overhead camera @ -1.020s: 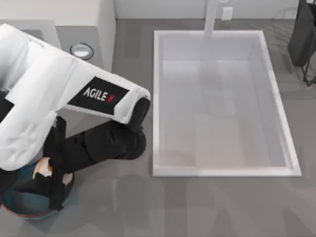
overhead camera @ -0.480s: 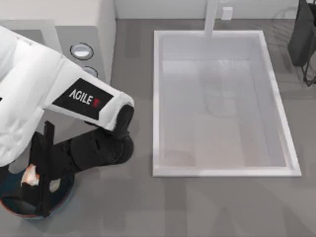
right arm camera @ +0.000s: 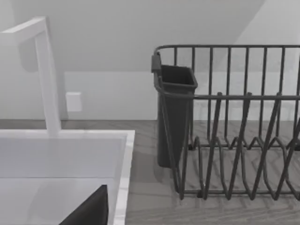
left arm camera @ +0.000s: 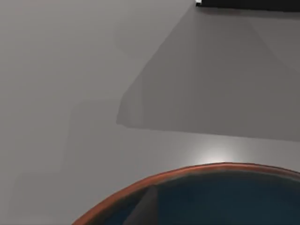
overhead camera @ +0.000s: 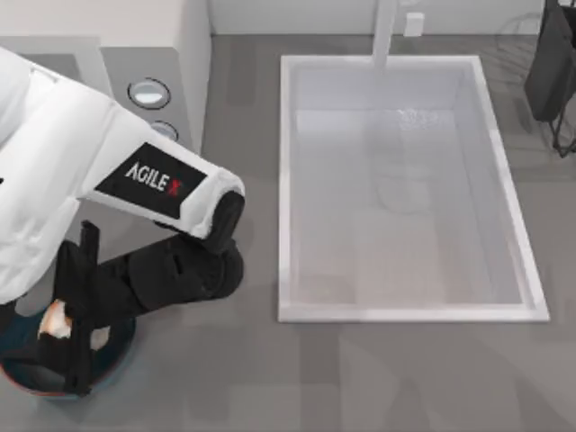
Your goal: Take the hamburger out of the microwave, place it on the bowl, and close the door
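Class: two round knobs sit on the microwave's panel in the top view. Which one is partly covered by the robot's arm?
The lower knob, nearer the left arm, is half covered by it; the upper knob shows as a full circle.

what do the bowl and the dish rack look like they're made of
Bowl: probably glazed ceramic, judging by the smooth dark teal inside with a thin orange rim line. Dish rack: looks like dark coated metal wire, given its thin bent bars; painted or plastic coating cannot be told.
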Controlling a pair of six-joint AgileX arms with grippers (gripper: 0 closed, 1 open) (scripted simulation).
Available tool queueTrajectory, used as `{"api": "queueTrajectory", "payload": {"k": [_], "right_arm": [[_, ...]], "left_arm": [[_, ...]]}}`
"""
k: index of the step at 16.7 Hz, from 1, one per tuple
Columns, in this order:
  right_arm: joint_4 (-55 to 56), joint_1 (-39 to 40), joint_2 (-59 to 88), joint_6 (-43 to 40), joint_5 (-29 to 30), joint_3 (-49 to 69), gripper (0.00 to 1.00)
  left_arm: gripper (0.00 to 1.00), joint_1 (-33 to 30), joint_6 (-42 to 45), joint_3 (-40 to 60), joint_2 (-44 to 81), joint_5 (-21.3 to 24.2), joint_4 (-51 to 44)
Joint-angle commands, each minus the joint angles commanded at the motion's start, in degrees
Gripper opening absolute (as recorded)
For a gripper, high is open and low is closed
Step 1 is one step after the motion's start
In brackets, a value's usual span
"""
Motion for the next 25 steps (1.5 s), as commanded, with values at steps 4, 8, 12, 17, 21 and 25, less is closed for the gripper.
{"api": "queueTrajectory", "payload": {"k": [4,8,12,17,21,25], "right_arm": [[0.0,0.0,0.0,0.0,0.0,0.0,1.0],[0.0,0.0,0.0,0.0,0.0,0.0,1.0],[0.0,0.0,0.0,0.0,0.0,0.0,1.0],[0.0,0.0,0.0,0.0,0.0,0.0,1.0],[0.0,0.0,0.0,0.0,0.0,0.0,1.0],[0.0,0.0,0.0,0.0,0.0,0.0,1.0]], "left_arm": [[0.75,0.0,0.0,0.0,0.0,0.0,0.0],[1.0,0.0,0.0,0.0,0.0,0.0,0.0],[1.0,0.0,0.0,0.0,0.0,0.0,0.0],[1.0,-0.98,-1.88,0.45,-2.48,-0.69,-1.27],[1.0,0.35,3.87,-1.05,-7.65,0.66,1.9],[1.0,3.84,19.19,-5.98,-21.02,4.58,10.4]]}}
